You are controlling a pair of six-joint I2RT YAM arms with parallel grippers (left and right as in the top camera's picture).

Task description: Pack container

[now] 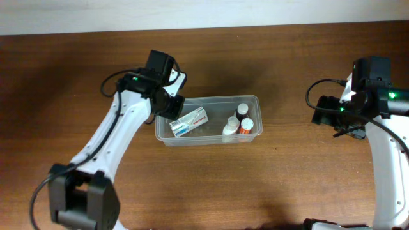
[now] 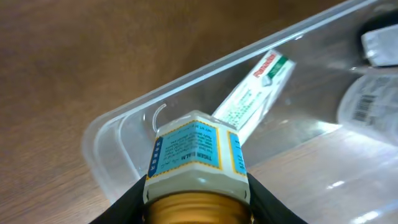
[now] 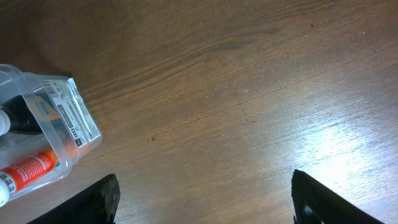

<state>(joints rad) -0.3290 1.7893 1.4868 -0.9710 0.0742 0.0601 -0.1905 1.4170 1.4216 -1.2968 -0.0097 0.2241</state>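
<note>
The left gripper point(image 2: 198, 208) clamped a small gold-lidded blue-labelled jar point(image 2: 193, 152) over the left-end rim of the clear rectangular plastic container point(image 1: 211, 98) on the brown wooden table point(image 1: 287, 179), while the right gripper point(image 3: 205, 205) stood spread wide above bare wood well right of it.

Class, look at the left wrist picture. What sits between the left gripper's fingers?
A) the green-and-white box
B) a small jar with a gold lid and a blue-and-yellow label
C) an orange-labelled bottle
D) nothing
B: the left gripper is shut on the small jar, gold lid toward the camera, at the container end; the green-and-white box lies inside, beyond it.
</note>
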